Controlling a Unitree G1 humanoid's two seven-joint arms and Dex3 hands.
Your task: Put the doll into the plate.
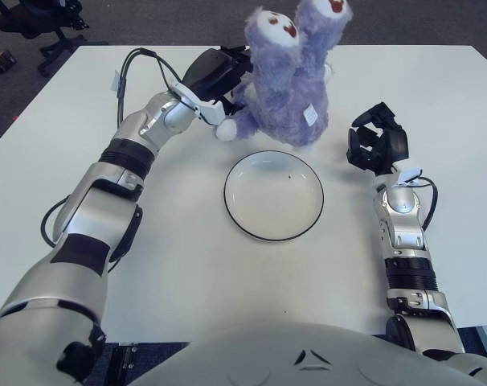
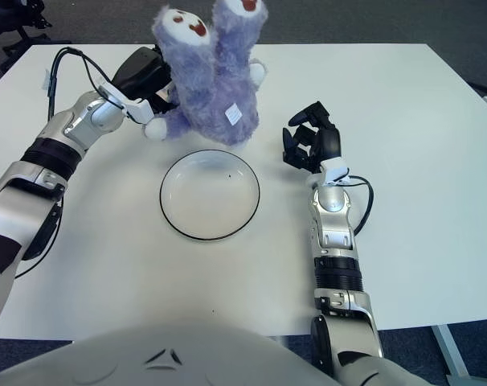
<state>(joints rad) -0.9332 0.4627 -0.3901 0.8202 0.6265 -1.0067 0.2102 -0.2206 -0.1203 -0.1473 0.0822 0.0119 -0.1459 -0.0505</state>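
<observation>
The purple plush doll [image 1: 288, 80] has two white foot soles with reddish-brown pads and is held feet up just beyond the far rim of the plate. My left hand [image 1: 219, 76] is at the doll's left side, its black fingers closed on the doll's body next to a white paw [image 1: 225, 129]. The white plate [image 1: 230, 211] with a dark rim lies empty at the table's middle, in front of the doll. My right hand [image 1: 376, 145] shows to the right of the plate, fingers loosely curled and holding nothing.
The white table [image 1: 436, 88] spans the view, with dark floor beyond its far edge. A black office chair [image 1: 42, 20] stands past the far left corner. A black cable [image 1: 135, 64] loops over my left forearm.
</observation>
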